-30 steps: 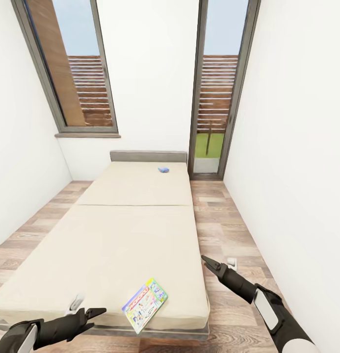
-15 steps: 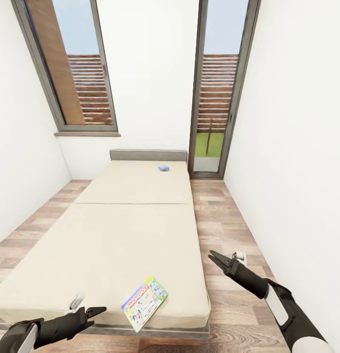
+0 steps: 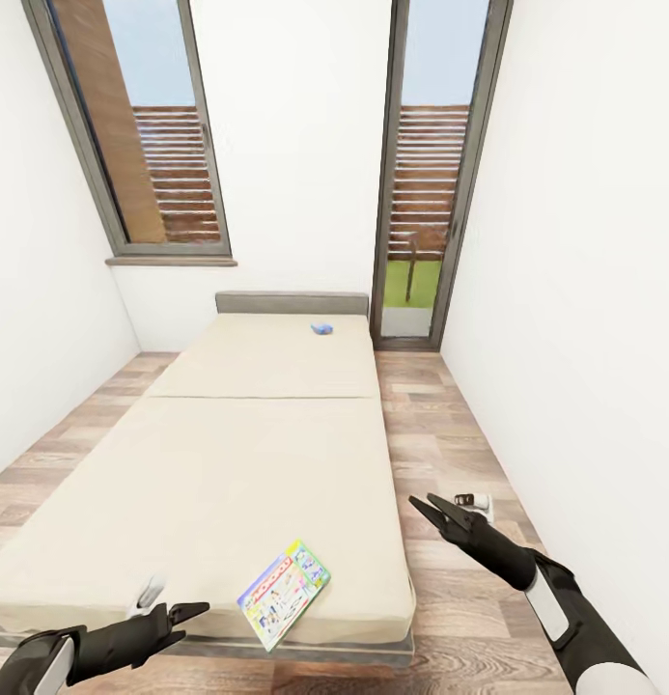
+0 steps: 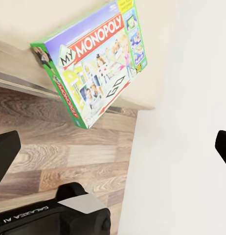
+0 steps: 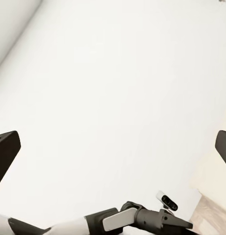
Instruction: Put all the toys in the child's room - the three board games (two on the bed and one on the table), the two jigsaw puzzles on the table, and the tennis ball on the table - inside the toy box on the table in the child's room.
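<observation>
While the robot faces the bed (image 3: 257,454) from its foot end, the job looks barely begun, as far as these pictures tell: 2 board games lie on the mattress and neither arm carries anything. At the lower left of the head view the left gripper (image 3: 184,615) hangs just off the bed's near edge, its 2 fingers parted and nothing between them; in the left wrist view its dark fingertips (image 4: 4,152) sit far apart at the frame's sides, which agrees. Just right of it, at the lower centre, the Monopoly box (image 3: 284,593) lies flat with 1 corner jutting past the mattress edge, apart from both grippers; the left wrist view shows that same overhanging box (image 4: 96,61) with floor planks beneath it. Further up, near the centre of the frame, the small blue game (image 3: 321,329) rests close to the grey headboard (image 3: 292,302), well away from the arms. At the lower right, the right gripper (image 3: 433,509) is held over the wood floor (image 3: 440,425) beside the bed, fingers spread and empty. My reading is that both bed games are yet to be lifted, the Monopoly box being the nearer pick for the left arm. Table, toy box, puzzles and ball are outside these pictures, so their progress cannot be judged.
</observation>
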Robot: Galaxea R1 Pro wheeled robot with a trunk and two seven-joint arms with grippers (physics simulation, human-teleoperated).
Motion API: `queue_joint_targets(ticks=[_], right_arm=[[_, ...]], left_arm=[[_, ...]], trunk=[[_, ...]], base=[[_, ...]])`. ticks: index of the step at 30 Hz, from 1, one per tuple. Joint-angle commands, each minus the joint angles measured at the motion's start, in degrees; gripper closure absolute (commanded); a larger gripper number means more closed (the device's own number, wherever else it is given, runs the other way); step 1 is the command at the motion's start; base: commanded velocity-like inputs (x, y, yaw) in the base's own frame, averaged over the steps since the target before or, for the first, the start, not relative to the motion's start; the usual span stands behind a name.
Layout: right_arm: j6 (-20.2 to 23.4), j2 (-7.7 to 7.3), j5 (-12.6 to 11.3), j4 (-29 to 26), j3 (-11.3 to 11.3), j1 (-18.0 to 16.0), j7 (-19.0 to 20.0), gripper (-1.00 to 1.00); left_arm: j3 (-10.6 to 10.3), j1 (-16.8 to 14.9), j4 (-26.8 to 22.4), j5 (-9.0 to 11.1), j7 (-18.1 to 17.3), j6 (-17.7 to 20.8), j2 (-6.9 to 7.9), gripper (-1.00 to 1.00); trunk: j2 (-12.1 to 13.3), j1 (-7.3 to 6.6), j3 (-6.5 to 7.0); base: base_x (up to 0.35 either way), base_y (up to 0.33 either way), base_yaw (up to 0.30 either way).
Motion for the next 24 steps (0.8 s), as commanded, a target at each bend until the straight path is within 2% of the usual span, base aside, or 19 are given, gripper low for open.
queue_joint_targets(ticks=[1, 7, 10, 19, 24], right_arm=[[0.7, 0.03, -0.1, 0.0, 0.0, 0.0, 0.3, -1.0], [0.8, 0.01, 0.1, 0.0, 0.2, 0.0, 0.5, -1.0], [0.9, 0.0, 0.2, 0.0, 0.4, 0.0, 0.5, -1.0], [2.7, -0.01, 0.7, 0.1, 0.8, 0.0, 0.3, -1.0], [3.3, 0.22, 1.8, 0.0, 0.8, -0.1, -1.3, -1.0]], left_arm=[[0.1, -0.1, 0.0, 0.3, -0.2, 0.5, 0.09, -1.0], [0.4, -1.7, 0.1, 0.4, -0.7, 0.9, 0.45, -1.0], [1.5, -2.7, 0.2, 0.5, -0.5, 1.2, 0.31, -1.0], [2.5, -3.1, 0.2, 0.5, -0.2, 1.4, 0.06, -1.0], [2.5, -3.2, 0.2, 0.5, -0.3, 1.5, 0.08, -1.0]], trunk=[[-0.4, 0.22, -0.24], [-2.9, 1.54, -1.32], [-4.1, 2.2, -1.85], [-7.7, 4.18, -3.47], [-9.7, 5.28, -4.37]], base=[[0.0, 0.0, 0.0], [0.0, 0.0, 0.0], [0.0, 0.0, 0.0], [0.0, 0.0, 0.0], [0.0, 0.0, 0.0]])
